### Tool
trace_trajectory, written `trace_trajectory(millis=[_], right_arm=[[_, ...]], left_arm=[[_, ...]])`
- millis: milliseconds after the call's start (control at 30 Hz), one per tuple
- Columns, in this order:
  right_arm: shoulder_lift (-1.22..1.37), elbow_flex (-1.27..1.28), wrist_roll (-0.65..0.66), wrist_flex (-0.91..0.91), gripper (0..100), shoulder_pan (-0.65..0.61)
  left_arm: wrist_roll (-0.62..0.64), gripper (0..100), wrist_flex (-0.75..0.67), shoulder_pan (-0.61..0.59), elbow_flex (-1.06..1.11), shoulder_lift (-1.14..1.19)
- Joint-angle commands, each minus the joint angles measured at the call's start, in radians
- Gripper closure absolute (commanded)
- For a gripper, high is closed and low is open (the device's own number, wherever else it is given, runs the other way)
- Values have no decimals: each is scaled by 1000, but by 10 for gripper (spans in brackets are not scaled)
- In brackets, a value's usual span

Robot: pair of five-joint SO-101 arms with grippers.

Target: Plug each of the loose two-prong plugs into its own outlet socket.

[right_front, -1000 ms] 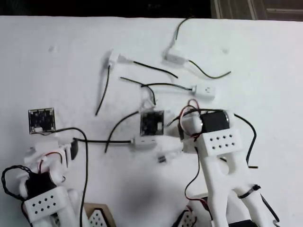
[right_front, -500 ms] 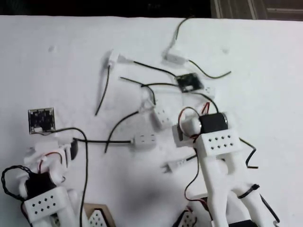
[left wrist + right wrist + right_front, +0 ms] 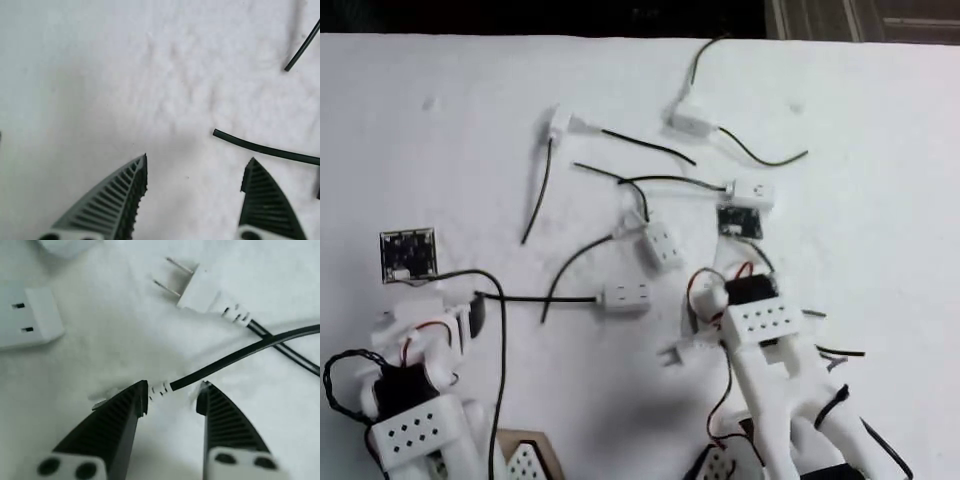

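Observation:
My right gripper [image 3: 172, 390] is open at a white two-prong plug [image 3: 161, 388], whose black cord runs out between the fingers. In the high view this plug [image 3: 673, 351] sits at the near middle of the table, at the right gripper [image 3: 694, 343]. A second loose plug [image 3: 197, 287] lies just beyond, prongs bare. A white outlet socket [image 3: 30, 317] rests close by. More sockets [image 3: 628, 296] [image 3: 660, 245] [image 3: 750, 190] lie mid-table. My left gripper [image 3: 195, 162] stands open over bare cloth near a black cord end [image 3: 260, 147]; in the high view the left gripper [image 3: 470, 312] is at the near left.
White cloth [image 3: 860, 110] covers the table. Another corded white piece [image 3: 688, 122] and one more [image 3: 560, 122] lie at the back. Black cords loop across the middle. A black square [image 3: 408, 252] sits left, a second black square [image 3: 740, 222] by the right socket.
The right arm has drawn back toward the near edge, uncovering a middle socket. The small black square near it shifted place. The left arm kept still.

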Motion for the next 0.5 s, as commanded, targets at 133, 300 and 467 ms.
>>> trace_trajectory(millis=[133, 300, 467], right_arm=[[-25, 23, -11, -74, 844, -36], [51, 31, -43, -90, 844, -38], [186, 28, -51, -134, 843, -30]], left_arm=[[-2, 698, -18, -2, -3, -12], [-2, 698, -18, -4, -3, -12], [-2, 698, -18, -4, -2, -12]])
